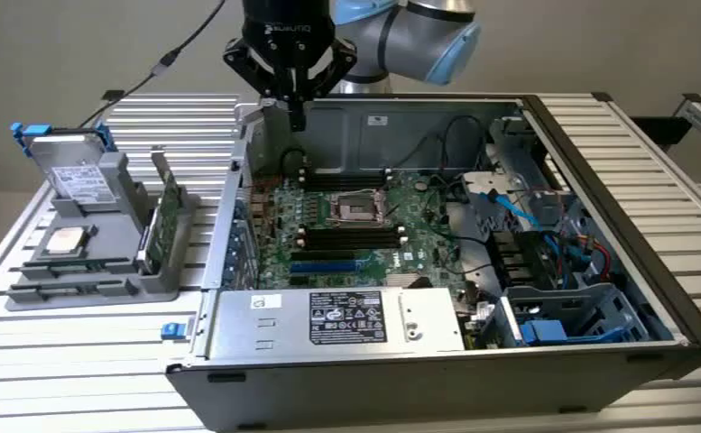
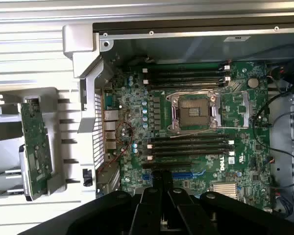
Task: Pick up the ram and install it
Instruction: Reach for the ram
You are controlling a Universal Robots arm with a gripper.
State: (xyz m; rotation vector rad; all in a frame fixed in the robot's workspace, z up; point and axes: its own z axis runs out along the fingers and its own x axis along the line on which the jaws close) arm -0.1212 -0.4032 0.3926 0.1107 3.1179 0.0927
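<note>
Hand [image 1: 296, 115] hangs straight down from the arm above the open computer case [image 1: 591, 171], fingers [image 2: 154, 196] pressed together. Where the ram sits cannot be told, whether in the motherboard's [image 1: 326, 212] memory slots [image 2: 191, 147] or elsewhere.

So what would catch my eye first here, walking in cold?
Probably the open computer case in the middle, its green motherboard laid bare. Next, the robot's black gripper hanging over the case's far wall, at the top of the exterior view. At that view's left, a grey rack holds a silver hard drive with blue rails and a green card standing on edge.
</note>
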